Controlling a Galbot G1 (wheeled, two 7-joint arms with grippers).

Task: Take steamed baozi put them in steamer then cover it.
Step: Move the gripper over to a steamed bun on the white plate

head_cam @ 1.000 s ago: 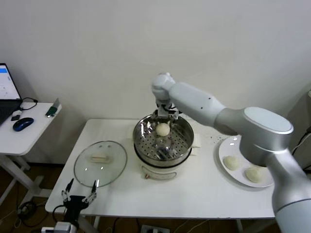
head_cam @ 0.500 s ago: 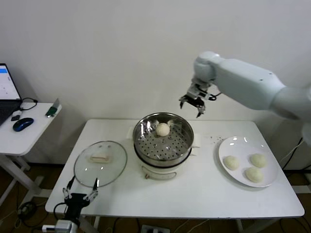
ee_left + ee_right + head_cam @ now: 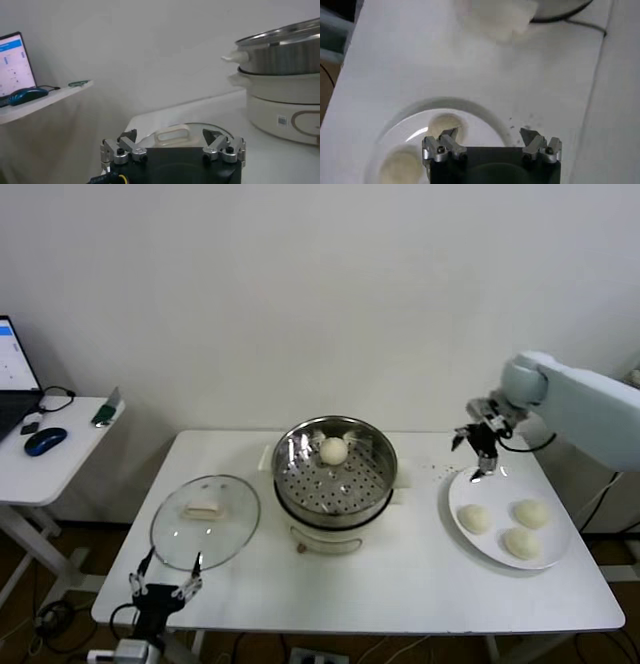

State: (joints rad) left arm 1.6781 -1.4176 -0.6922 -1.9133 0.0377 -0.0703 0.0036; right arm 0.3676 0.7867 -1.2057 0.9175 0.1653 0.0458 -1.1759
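1. The fingers (image 3: 449, 136) of the right gripper (image 3: 478, 446) stand wide apart and hold nothing; the gripper hangs above the back rim of the plate (image 3: 470, 536), near the tabletop's right edge.
2. In the right wrist view the spread jaws look down on the plate (image 3: 485, 126), with 2 buns in sight there, 1 just beside a fingertip (image 3: 441, 125) and 1 lower on the plate (image 3: 398, 166).
3. The left gripper (image 3: 165, 588) is parked above the tabletop's front left corner, its fingers (image 3: 128, 140) also spread apart and empty.
4. 1 bun (image 3: 334, 450) lies on the perforated tray inside the steamer (image 3: 336, 514), toward its back wall.
5. The steamer stands at the middle of the table (image 3: 400, 584), uncovered.
6. 3 buns rest on the plate by the right edge: 1 on its left side (image 3: 474, 519), 1 at the right (image 3: 531, 513), 1 at the front (image 3: 520, 542).
7. The lid (image 3: 205, 519) lies flat on the tabletop near the left edge, handle up, just left of the steamer and apart from it.
8. In the left wrist view the lid (image 3: 174, 135) lies just past the gripper, with the steamer (image 3: 280, 100) beyond.
9. A side desk (image 3: 60, 446) to the left carries a laptop (image 3: 14, 379) and a blue mouse (image 3: 47, 439).
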